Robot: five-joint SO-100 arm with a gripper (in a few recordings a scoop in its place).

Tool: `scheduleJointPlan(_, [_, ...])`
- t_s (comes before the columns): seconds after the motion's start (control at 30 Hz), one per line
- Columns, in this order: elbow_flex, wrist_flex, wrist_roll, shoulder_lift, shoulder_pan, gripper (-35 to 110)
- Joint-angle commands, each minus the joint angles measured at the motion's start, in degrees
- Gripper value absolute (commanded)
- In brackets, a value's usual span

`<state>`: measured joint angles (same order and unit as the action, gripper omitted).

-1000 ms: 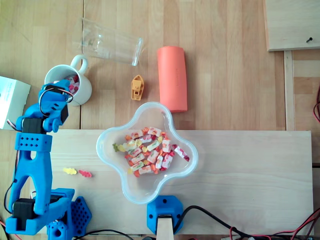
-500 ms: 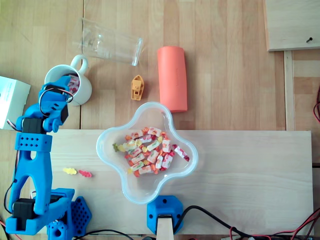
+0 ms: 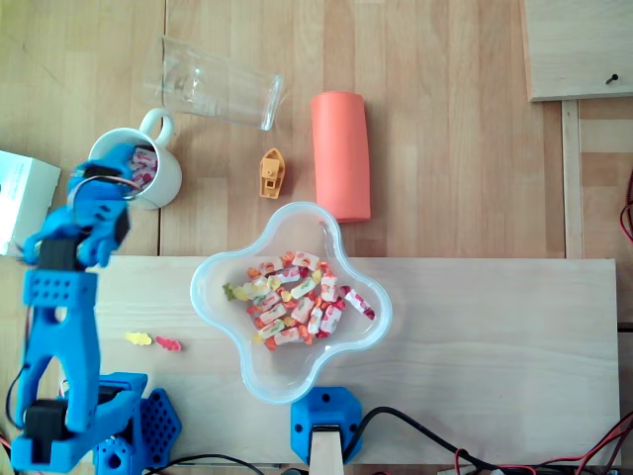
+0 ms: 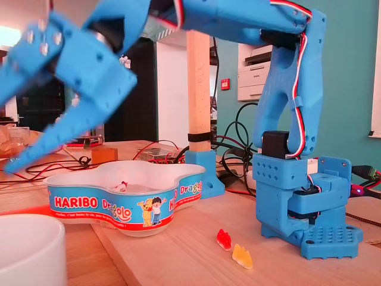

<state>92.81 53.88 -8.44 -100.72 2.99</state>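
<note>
My pincer (image 3: pixel 121 163) hangs spread, gripping nothing, right over the mug (image 3: pixel 168 184), tips above its sweets (image 3: pixel 146 164). In the overhead view the mug sits up-left of the bowl (image 3: pixel 379 319), handle pointing away from my base.

On the table (image 3: pixel 445 119) lie 1 white mug (image 3: pixel 168 184), 1 clear glass (image 3: pixel 213 84), 1 orange toy boat (image 3: pixel 271 173), 1 salmon cylinder (image 3: pixel 340 153), 1 candy bowl (image 3: pixel 210 297), 1 white box (image 3: pixel 20 188), 1 yellow gummy bear (image 3: pixel 138 338) and 1 red gummy bear (image 3: pixel 169 344).
</note>
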Motion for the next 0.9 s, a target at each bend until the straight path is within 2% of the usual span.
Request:
scheduleJointPlan(0.0, [-3.08, 0.7, 0.0, -9.23, -2.72, 18])
scheduleJointPlan(0.17, [3.43, 0.7, 7.56, -22.85, -9.23, 18])
scheduleJointPlan(0.37, [20.39, -1.58, 14.06, -38.67, -13.89, 19])
scheduleJointPlan(0.87, [76.03, -32.96, 14.06, -88.33, -14.15, 18])
